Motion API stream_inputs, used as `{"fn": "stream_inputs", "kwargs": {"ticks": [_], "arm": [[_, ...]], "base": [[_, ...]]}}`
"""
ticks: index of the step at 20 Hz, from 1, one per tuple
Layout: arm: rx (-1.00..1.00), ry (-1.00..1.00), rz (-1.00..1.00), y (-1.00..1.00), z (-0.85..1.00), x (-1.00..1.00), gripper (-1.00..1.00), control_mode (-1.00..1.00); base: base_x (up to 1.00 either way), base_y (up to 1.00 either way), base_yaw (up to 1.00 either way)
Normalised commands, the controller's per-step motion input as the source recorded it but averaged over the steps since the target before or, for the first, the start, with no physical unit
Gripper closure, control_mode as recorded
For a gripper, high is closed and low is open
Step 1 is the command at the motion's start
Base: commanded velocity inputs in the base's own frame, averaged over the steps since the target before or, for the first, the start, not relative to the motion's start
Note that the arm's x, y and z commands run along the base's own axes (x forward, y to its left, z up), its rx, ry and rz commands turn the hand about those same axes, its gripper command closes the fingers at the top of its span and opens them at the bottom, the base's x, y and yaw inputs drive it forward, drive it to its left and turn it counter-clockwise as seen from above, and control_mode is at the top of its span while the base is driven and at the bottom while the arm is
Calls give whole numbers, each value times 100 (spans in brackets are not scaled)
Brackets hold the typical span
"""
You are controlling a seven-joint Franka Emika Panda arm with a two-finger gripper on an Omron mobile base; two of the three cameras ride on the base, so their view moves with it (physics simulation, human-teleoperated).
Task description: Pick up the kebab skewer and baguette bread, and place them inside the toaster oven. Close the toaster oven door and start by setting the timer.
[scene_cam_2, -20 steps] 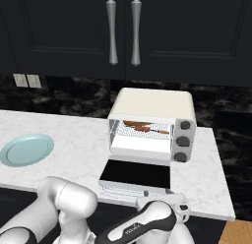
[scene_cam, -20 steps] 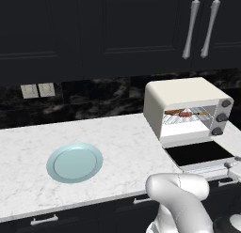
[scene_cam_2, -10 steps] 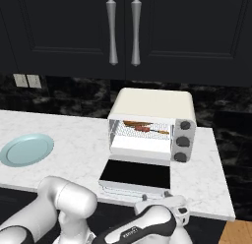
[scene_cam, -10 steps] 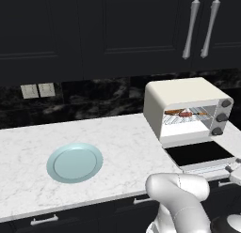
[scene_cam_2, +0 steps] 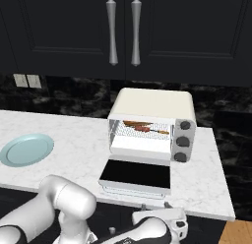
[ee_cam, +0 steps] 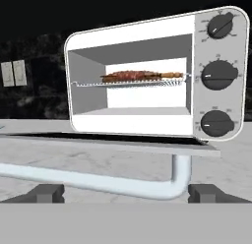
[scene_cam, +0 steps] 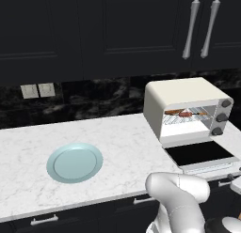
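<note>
The cream-white toaster oven (scene_cam_2: 152,104) (scene_cam: 183,93) (ee_cam: 133,36) stands on the counter. Its dark glass door (scene_cam_2: 135,174) (scene_cam: 200,153) (ee_cam: 108,141) lies folded down flat. On the wire rack inside lies the kebab skewer (ee_cam: 128,76) (scene_cam_2: 150,129) (scene_cam: 187,114). Beside it is a golden-brown oblong that looks like the baguette bread (scene_cam_2: 131,123) (scene_cam: 173,112). My gripper (ee_cam: 129,194) (scene_cam_2: 156,207) is open, low at the counter's front edge. It faces the door's pale bar handle (ee_cam: 98,181), with one fingertip (ee_cam: 47,193) to either side, and holds nothing.
A pale blue plate (scene_cam: 74,162) (scene_cam_2: 25,149) sits on the white marble counter (scene_cam: 122,138) left of the oven. Dark knobs (ee_cam: 219,75) (scene_cam_2: 182,141) line the oven's right side. Black cabinets with silver handles (scene_cam_2: 123,31) hang above, and wall outlets (scene_cam: 37,90) are at the left.
The hand has sunk slightly in front of the open door. The oven, the food and the plate have not moved.
</note>
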Motion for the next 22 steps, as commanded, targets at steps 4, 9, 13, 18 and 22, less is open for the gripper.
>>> {"fn": "stream_inputs", "kwargs": {"ticks": [4,9,13,18,22], "arm": [[0,0,-2,-11,-26,-3,-100,-100],[0,0,0,-9,-20,1,-100,-100],[0,0,0,-6,-8,9,-100,-100],[2,0,0,-2,1,19,-100,-100],[0,0,0,0,0,19,-100,-100]], "base": [[0,0,0],[0,0,0],[0,0,0],[0,0,0],[0,0,0]]}}
